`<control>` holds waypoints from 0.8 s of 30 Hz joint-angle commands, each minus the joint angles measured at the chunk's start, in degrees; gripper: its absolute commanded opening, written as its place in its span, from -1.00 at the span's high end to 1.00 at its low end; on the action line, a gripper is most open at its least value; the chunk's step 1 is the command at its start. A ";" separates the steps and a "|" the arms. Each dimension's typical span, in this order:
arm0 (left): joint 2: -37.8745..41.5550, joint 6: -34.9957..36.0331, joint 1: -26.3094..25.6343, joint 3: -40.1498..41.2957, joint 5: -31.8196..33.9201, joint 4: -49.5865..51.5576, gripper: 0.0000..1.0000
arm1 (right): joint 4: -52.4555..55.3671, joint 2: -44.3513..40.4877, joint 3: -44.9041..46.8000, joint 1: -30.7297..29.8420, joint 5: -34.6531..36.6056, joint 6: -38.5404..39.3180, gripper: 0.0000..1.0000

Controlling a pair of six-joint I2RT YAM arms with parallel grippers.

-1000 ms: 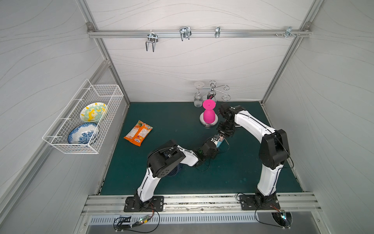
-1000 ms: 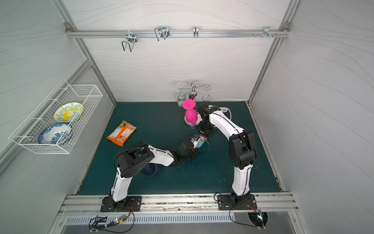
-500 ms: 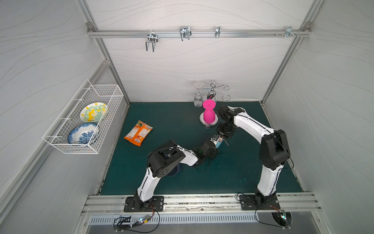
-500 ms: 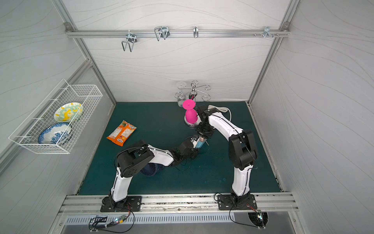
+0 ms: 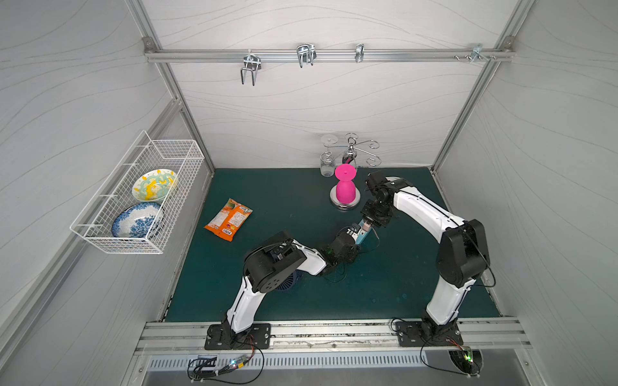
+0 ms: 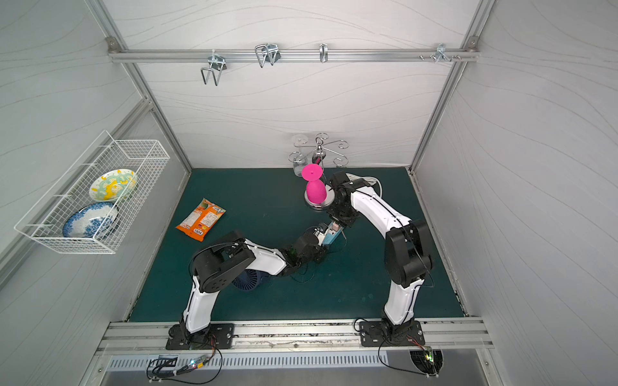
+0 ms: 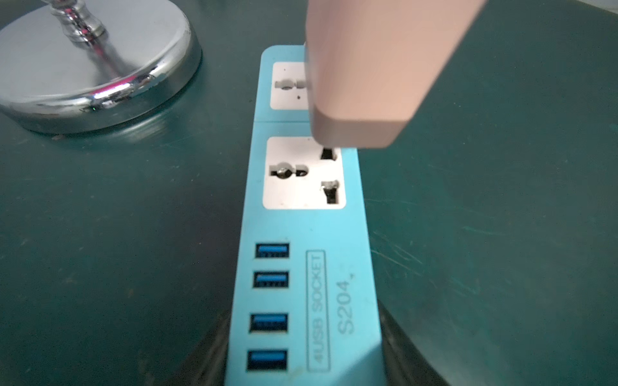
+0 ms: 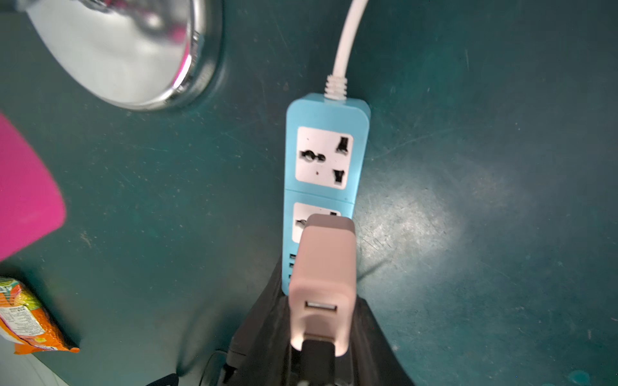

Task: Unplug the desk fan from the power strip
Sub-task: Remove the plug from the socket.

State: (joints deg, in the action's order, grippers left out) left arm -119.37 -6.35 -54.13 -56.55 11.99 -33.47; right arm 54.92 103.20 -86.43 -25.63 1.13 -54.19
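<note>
A: The right end effector [image 5: 367, 228]?
B: Clenched on the pink plug [image 8: 321, 284], lifted clear of the power strip [image 8: 326, 160].
A: The left end effector [image 5: 355, 235]?
B: Clamps the strip mid-tabletop; the desk fan [image 6: 247, 280] sits nearer the front edge.

You see a dark teal mat [image 5: 267, 187] under everything. The strip [image 8: 326, 113] is light blue with white socket faces, deeper blue USB ports [image 7: 271, 250] and grey lettering; its cord [image 8: 346, 40] is white. The plug [image 8: 322, 267] is pale dusty pink, with a black cable at its end. The fan [image 6: 247, 279] is navy with a slatted grille. The cup [image 5: 345, 188] is hot pink, on a chrome stand [image 7: 93, 67] that mirrors pink. The snack bag [image 5: 229, 219] is orange with green and white print. In the white wire basket [image 5: 174, 155], one bowl [image 5: 154, 184] is yellow and green on white, the other bowl [image 5: 137, 220] blue-and-white. Both arms [image 5: 421, 209] are white with black joints.
</note>
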 commanded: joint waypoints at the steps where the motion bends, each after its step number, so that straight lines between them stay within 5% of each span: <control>1: -1.96 0.42 0.24 1.82 0.31 5.59 0.41 | 0.48 -3.38 -0.02 2.98 -0.29 0.07 1.00; 16: 2.01 2.48 0.33 -0.95 4.47 8.50 -0.40 | -0.57 -10.39 5.55 6.14 -3.47 2.16 1.00; 24: 4.39 3.61 0.34 -1.55 5.33 10.28 -0.50 | -1.09 -13.38 8.60 8.21 -4.85 2.25 1.00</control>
State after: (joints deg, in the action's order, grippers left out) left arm -116.88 -4.05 -54.04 -57.36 16.05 -26.02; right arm 54.04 92.66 -78.39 -18.22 -2.79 -52.51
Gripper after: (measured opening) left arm 0.749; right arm 0.288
